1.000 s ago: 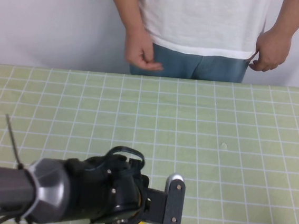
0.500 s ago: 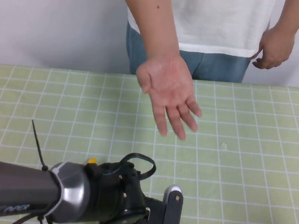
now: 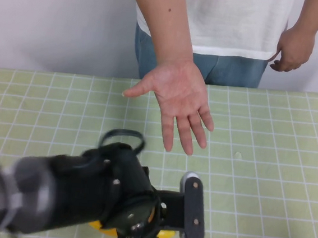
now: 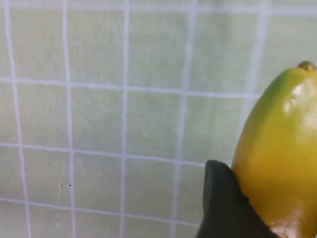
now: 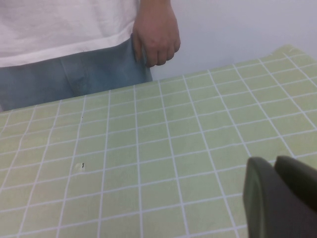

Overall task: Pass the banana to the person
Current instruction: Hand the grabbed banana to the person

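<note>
Overhanging tablecloth (image 3: 266, 180): left jaws, right jaws

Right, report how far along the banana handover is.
Done: the left hand is shut on the glossy yellow, green-tipped banana, near the table's front edge. In hand: the person's open palm waits above the green grid mat. Left: reach it, release. The right hand sits apart, high over the mat.

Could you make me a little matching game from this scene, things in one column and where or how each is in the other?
1. banana
2. person's open hand
3. person's other hand
4. right gripper
5. left gripper

a. hanging beside the jeans
b. palm up over the green grid mat
c. parked above the mat, holding nothing
d. gripped, greenish tip showing
e. shut on the fruit, near table edge

Pairs: 1-d, 2-b, 3-a, 4-c, 5-e
</note>
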{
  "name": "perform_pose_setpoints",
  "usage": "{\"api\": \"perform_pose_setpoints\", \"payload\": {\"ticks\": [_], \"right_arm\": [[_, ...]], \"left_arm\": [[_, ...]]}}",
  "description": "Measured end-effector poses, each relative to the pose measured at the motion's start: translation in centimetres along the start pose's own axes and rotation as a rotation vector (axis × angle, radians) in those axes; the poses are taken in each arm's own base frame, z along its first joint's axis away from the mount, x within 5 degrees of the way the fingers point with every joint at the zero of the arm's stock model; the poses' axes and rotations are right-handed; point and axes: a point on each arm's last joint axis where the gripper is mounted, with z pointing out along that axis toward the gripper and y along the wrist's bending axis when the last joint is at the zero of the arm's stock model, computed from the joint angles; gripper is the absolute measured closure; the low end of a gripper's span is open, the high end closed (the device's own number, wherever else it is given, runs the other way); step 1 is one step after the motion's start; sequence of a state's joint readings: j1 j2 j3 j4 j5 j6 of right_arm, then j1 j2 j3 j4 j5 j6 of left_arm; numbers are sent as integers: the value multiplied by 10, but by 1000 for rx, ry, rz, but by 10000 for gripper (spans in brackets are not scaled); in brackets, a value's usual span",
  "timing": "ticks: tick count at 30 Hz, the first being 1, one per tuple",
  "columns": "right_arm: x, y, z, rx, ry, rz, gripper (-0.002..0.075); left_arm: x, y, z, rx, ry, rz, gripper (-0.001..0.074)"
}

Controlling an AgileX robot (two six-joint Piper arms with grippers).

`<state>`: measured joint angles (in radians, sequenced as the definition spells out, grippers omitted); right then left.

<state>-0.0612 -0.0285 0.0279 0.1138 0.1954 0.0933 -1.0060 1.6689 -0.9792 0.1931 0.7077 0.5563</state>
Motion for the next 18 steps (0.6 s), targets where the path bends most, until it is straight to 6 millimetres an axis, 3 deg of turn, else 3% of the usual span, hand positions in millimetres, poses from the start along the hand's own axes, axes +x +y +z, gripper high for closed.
{"api": "perform_pose_setpoints", "payload": {"ticks": [7, 11, 18], "right_arm": [[0, 0, 0, 0, 0, 0, 733], [0, 0, 0, 0, 0, 0, 733], [0, 0, 0, 0, 0, 0, 733]], "left_arm": [[-12, -18, -67, -30, 50, -19, 442], [-23, -14, -98, -148, 85, -38, 442], [-68, 10, -148, -305, -123, -139, 442]]}}
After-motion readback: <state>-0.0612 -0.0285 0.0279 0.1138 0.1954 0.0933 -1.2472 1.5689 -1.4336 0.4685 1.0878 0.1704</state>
